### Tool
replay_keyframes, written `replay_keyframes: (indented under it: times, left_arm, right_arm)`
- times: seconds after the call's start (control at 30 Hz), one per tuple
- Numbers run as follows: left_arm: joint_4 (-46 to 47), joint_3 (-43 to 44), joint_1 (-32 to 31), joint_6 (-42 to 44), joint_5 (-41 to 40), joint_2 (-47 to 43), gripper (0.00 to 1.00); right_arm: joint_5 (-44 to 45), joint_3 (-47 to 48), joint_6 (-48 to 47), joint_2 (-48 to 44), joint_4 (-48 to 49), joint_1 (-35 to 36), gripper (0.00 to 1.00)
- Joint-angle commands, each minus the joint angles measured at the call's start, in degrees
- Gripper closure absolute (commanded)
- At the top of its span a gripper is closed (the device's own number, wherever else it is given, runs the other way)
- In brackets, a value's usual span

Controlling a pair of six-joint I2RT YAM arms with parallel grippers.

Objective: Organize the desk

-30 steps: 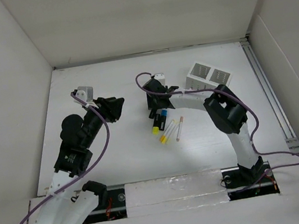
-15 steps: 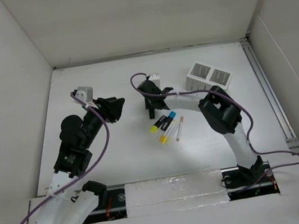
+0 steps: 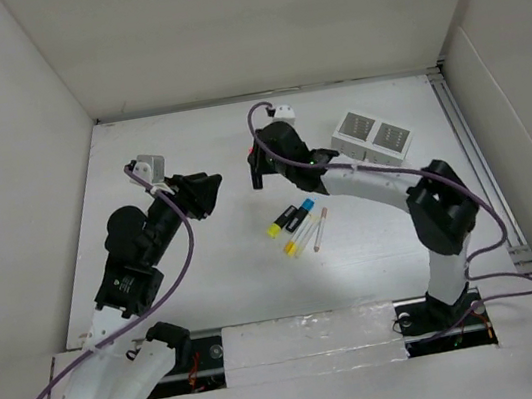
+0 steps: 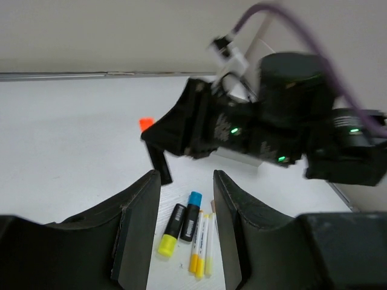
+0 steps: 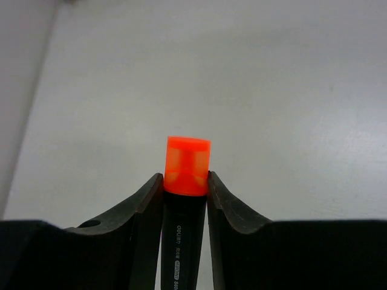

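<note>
Worktop (image 3: 239,285): white, matte, fills the centre of the top view, with white panels around it. Right fingers (image 5: 142,211) clenched on a black highlighter with orange cap (image 5: 188,163), the cap poking out past the tips; they sit at upper centre of the top view. Left fingers (image 4: 138,229) spread apart with nothing between them, left of centre. Lying at centre: yellow-capped highlighter (image 3: 280,225) just beside blue-capped highlighter (image 3: 300,210), with thin pens (image 3: 300,239) just below. White slotted organizer (image 3: 371,136) at upper right.
</note>
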Motion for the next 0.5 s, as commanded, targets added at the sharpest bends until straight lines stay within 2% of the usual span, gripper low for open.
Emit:
replay_keyframes:
  times: [0.0,0.1,0.27,0.47]
  left_arm:
    - [3.05,0.2,-0.41,-0.51,0.53,-0.21,0.64]
    - [3.31,-0.07,-0.41,-0.77,2.11,-0.99,0.64]
    - [3.4,0.19,-0.41,-0.95,2.46,-0.47,0.64]
    - [3.58,-0.16,-0.41,-0.95,1.76,-1.35,0.63]
  right_arm:
    - [5.96,-1.53,-1.94,-10.28,7.97,-0.47,0.9]
    - [14.48,-5.04,-5.2,-16.61,8.58,-2.93,0.9]
    - [25.14,-11.18,-8.72,-22.35,9.64,-11.98,0.91]
    - [28.23,-14.62,-8.9,-23.93,9.12,-20.5,0.91]
